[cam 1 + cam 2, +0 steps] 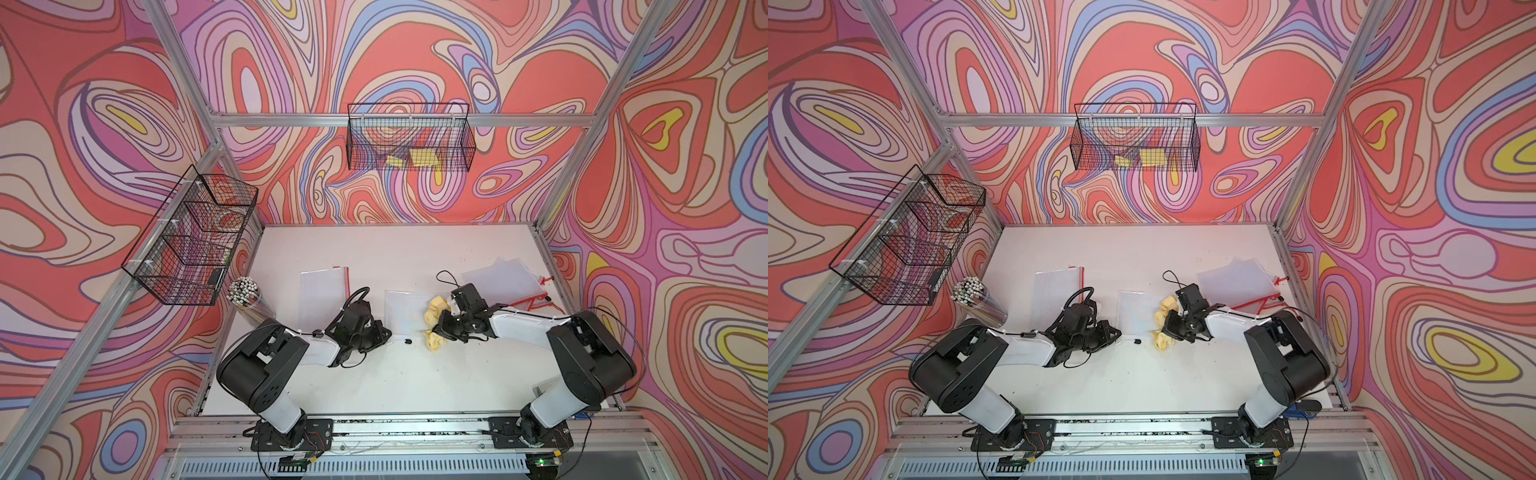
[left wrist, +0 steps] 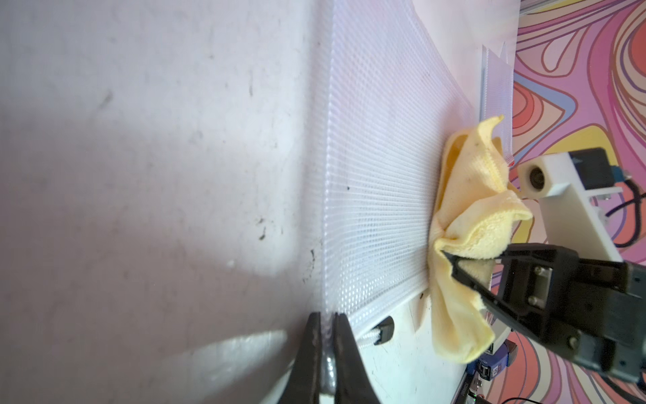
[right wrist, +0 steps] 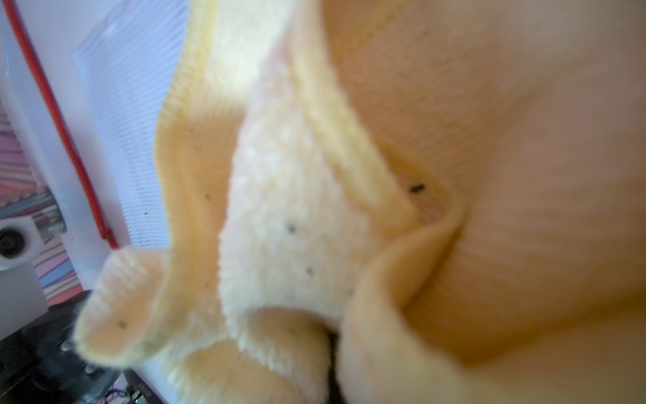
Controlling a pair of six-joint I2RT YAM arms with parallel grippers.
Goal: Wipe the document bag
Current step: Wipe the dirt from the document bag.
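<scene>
The document bag (image 1: 404, 309) (image 1: 1134, 309) is a clear mesh pouch lying flat mid-table. My left gripper (image 1: 386, 332) (image 2: 328, 314) is shut on its near corner; the left wrist view shows the mesh edge pinched between the dark fingertips (image 2: 344, 328). My right gripper (image 1: 437, 329) (image 1: 1168, 326) is shut on a crumpled yellow cloth (image 1: 436, 306) (image 2: 472, 217), which rests at the bag's right edge. In the right wrist view the cloth (image 3: 314, 210) fills the frame and hides the jaws. The bag's black zipper pull (image 1: 408, 341) lies just off its near edge.
Another clear bag with a red zipper (image 1: 324, 286) lies behind the left arm. More clear bags with red trim (image 1: 498, 276) sit at the right. A cup of pens (image 1: 243, 297) stands at the left edge. Wire baskets hang on the left wall (image 1: 191, 241) and the back wall (image 1: 409, 139).
</scene>
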